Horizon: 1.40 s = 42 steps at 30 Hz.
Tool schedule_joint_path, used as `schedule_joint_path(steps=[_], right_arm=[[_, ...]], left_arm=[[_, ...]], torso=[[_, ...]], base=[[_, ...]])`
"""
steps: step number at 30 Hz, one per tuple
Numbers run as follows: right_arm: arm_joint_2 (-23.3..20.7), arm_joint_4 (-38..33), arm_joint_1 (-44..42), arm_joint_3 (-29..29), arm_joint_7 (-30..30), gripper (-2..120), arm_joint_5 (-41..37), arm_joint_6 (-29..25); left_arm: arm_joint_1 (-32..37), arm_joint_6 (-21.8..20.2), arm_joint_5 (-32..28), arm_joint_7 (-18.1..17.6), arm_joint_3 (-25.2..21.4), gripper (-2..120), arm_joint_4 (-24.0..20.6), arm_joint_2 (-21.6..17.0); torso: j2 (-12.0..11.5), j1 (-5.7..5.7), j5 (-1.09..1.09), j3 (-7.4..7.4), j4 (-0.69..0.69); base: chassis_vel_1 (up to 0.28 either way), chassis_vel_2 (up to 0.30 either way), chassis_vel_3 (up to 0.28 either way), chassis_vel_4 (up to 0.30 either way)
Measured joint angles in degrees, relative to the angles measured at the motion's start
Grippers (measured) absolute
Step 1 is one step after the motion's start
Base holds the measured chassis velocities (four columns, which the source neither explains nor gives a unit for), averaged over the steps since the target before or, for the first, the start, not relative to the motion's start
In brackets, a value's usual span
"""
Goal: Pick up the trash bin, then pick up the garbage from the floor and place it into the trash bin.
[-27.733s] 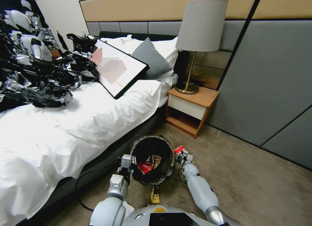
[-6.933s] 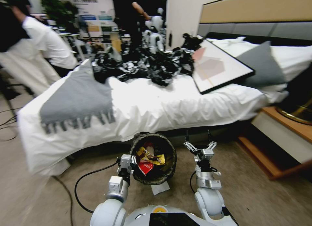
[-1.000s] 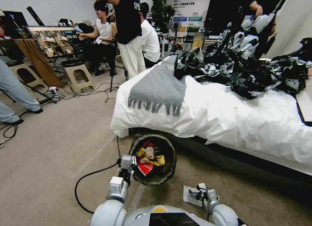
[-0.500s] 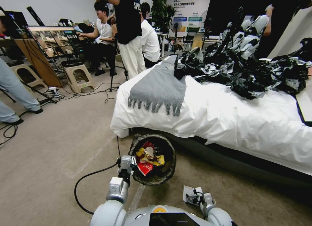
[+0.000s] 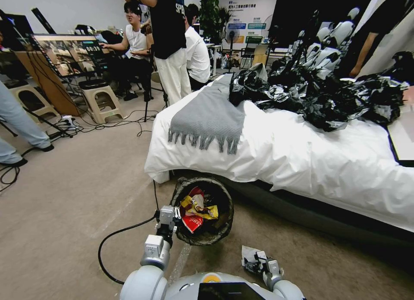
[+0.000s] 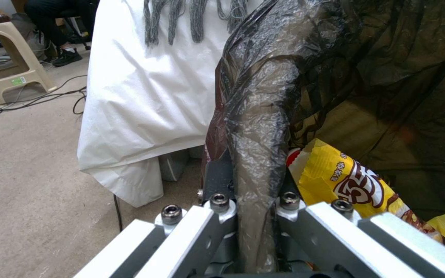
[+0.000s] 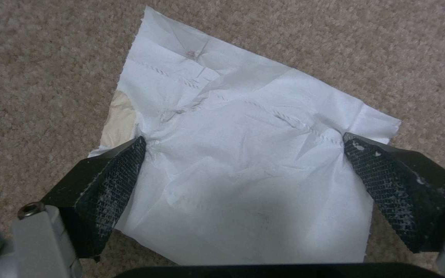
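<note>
Right gripper (image 7: 243, 150) astride white paper (image 7: 243, 170)

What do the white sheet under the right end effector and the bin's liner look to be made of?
White sheet: likely thin tissue or napkin paper, matte, with soft creases and embossed dotted lines. It lies flat on the carpet between the open right end effector pads. Bin liner: thin crinkled plastic film, glossy, semi-translucent dark brown.

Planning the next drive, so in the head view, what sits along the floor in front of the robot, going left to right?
Black cable → left claw clamped on the rim → trash bin → white paper → right claw, open over the paper.
</note>
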<state>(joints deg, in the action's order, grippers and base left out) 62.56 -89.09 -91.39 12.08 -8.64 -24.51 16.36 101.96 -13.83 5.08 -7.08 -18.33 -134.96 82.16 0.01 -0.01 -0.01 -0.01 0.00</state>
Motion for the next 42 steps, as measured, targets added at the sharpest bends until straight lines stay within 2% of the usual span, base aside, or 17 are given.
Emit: schedule_joint_path(steps=[7, 10, 16, 18, 19, 21, 26, 28, 30, 34, 42], right_arm=[[0.4, -0.9, -0.7, 0.3, -0.8, 92, 1.2, -0.5], [0.4, -1.6, -1.2, 0.4, -0.7, 82, 1.8, -1.1], [0.6, -2.3, -1.8, 0.7, -0.7, 70, 2.8, -2.2], [0.7, -3.0, -2.2, 1.0, -0.8, 61, 3.1, -2.8], [0.7, -3.0, -2.2, 1.0, -0.8, 61, 3.1, -2.8], [0.8, -4.2, -2.7, 1.1, -0.8, 50, 3.5, -3.1], [0.8, -4.7, -2.9, 1.1, -0.8, 38, 3.6, -3.2], [0.9, -4.8, -3.0, 1.2, -0.8, 25, 4.0, -3.6], [0.9, -4.7, -3.0, 1.2, -0.8, 22, 4.1, -3.7], [1.2, -3.9, -2.5, 1.3, -0.7, 2, 5.0, -4.6], [1.3, -2.9, -1.8, 1.3, -0.4, 0, 6.0, -5.8]], left_arm=[[-0.2, 0.0, 0.0, 0.0, 0.1, 0, 0.0, 0.1], [-0.3, 0.0, -0.1, 0.0, 0.1, 0, 0.1, 0.1], [-0.3, 0.0, -0.1, 0.0, 0.1, 0, 0.1, 0.1], [-0.3, 0.0, -0.1, 0.0, 0.1, 0, 0.1, 0.1], [-0.3, 0.0, -0.1, 0.0, 0.1, 0, 0.1, 0.1], [-0.3, 0.1, -0.1, 0.0, 0.3, 0, 0.2, 0.1], [-0.4, 0.1, -0.1, 0.0, 0.4, 0, 0.3, 0.2], [-0.5, 0.1, -0.1, 0.0, 0.3, 0, 0.3, 0.1], [-0.5, 0.1, -0.1, 0.0, 0.3, 0, 0.3, 0.1], [-0.4, 0.1, -0.2, 0.0, 0.3, 0, 0.3, 0.1], [-0.4, 0.1, -0.1, 0.1, 0.4, 0, 0.3, 0.2]], torso=[[0.0, 0.0, 0.08, 0.01, 0.03], [0.0, 0.01, 0.03, 0.01, 0.03], [0.0, 0.01, 0.04, 0.01, 0.05], [0.0, 0.01, 0.04, 0.01, 0.02], [0.0, 0.01, 0.04, 0.01, 0.02], [0.0, 0.01, 0.02, 0.01, 0.0], [0.0, 0.01, 0.02, 0.01, 0.0], [0.0, 0.01, 0.01, 0.01, 0.0], [0.0, 0.01, 0.0, 0.01, 0.0], [0.0, 0.01, 0.0, 0.01, 0.01], [0.0, 0.01, 0.04, 0.01, -0.01]], base=[[0.0, 0.0, 0.0, 0.0], [0.0, 0.0, 0.0, 0.0], [0.0, 0.0, 0.0, 0.0], [0.0, 0.0, 0.0, 0.0], [0.0, 0.0, 0.0, 0.0], [0.0, 0.0, 0.0, 0.0], [0.0, 0.0, 0.0, 0.0], [0.0, 0.0, 0.0, 0.0], [0.0, 0.0, 0.0, 0.0], [0.0, 0.0, 0.0, 0.0], [0.0, 0.0, 0.0, 0.0]])
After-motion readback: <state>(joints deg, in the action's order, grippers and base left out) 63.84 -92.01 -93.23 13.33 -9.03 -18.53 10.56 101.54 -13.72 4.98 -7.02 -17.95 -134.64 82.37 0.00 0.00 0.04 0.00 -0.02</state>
